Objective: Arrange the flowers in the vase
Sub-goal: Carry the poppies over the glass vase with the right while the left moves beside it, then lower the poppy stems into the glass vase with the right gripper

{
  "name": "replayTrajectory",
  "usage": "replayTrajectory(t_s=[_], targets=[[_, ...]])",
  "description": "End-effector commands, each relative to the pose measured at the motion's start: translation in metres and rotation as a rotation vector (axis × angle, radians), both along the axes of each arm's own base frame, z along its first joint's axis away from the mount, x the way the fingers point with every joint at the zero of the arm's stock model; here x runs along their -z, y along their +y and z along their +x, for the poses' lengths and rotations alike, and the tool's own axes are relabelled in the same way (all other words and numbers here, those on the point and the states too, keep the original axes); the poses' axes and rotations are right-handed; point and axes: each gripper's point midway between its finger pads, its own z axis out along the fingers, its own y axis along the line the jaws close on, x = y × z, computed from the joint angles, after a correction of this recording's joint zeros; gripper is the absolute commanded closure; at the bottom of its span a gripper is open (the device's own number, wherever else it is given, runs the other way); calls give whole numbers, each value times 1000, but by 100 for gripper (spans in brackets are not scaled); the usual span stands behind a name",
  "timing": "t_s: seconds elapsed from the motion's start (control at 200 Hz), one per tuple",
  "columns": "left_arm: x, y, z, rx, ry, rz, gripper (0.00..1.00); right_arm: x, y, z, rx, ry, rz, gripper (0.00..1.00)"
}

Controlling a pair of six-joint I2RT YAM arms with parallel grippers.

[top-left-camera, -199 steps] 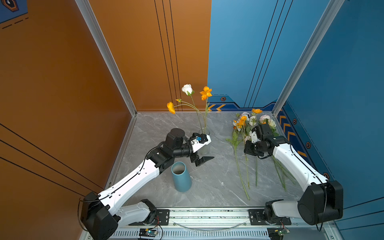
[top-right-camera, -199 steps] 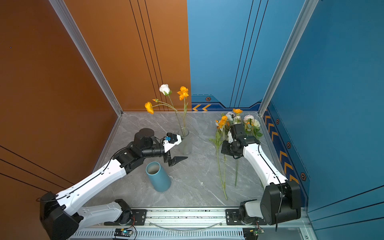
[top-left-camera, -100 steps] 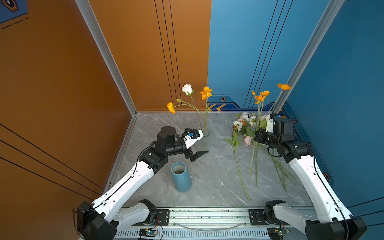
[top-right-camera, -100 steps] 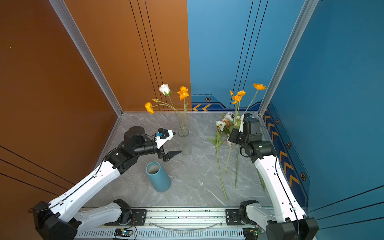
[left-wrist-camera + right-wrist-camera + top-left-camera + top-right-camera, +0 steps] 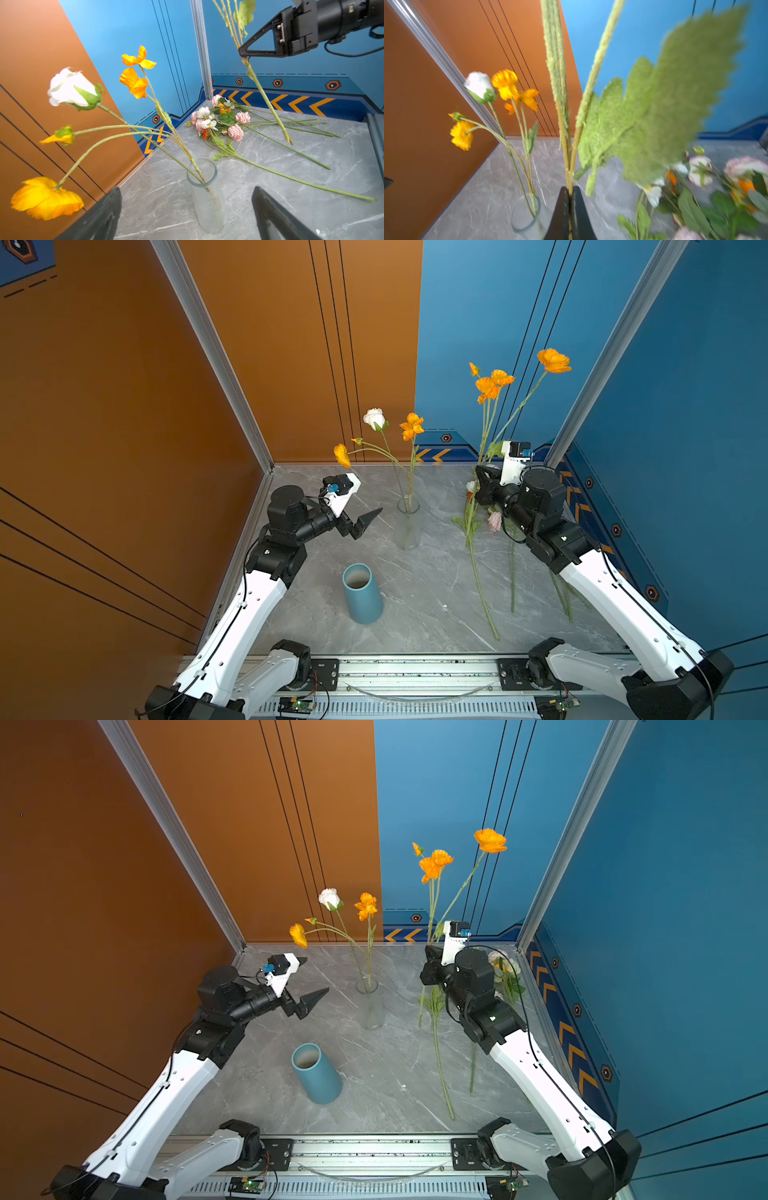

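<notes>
My right gripper (image 5: 569, 190) is clamped on the orange flowers (image 5: 484, 423), with their stems upright. The vase (image 5: 407, 522) stands to its left. My left gripper (image 5: 316, 975), fingers apart, waits left of the vase.

Vase (image 5: 407, 526) centred on table (image 5: 436, 605), flowers (image 5: 374, 418) in it, cylinder (image 5: 362, 593) before it, loose flowers (image 5: 494, 521) lying to its right.
</notes>
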Motion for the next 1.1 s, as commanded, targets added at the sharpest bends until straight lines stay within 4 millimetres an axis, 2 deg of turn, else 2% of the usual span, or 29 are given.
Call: replayTrajectory(t_s=[0.0, 0.17, 0.285, 0.335, 0.38, 0.501, 0.601, 0.871, 1.096], targets=[[-4, -2, -1, 43, 13, -62, 2, -58, 17, 1, 13, -271, 70, 100], [1, -4, 2, 58, 38, -67, 2, -84, 67, 7, -75, -383, 118, 100], [1, -6, 2, 66, 38, -68, 2, -85, 102, 10, -143, -453, 83, 100], [-1, -5, 1, 65, 33, -68, 2, -82, 109, 13, -146, -491, 63, 100], [0, -5, 1, 64, 35, -69, 2, -77, 127, 8, -180, -507, 53, 100], [0, -6, 1, 66, 35, -70, 2, -59, 145, 18, -219, -505, 7, 100], [-1, -5, 1, 63, 32, -70, 2, -44, 159, 16, -273, -513, -35, 100], [-1, -5, 1, 67, 32, -71, 2, -1, 186, 5, -440, -522, -244, 100], [0, -6, 1, 70, 36, -71, 2, 25, 194, 1, -551, -479, -307, 100]])
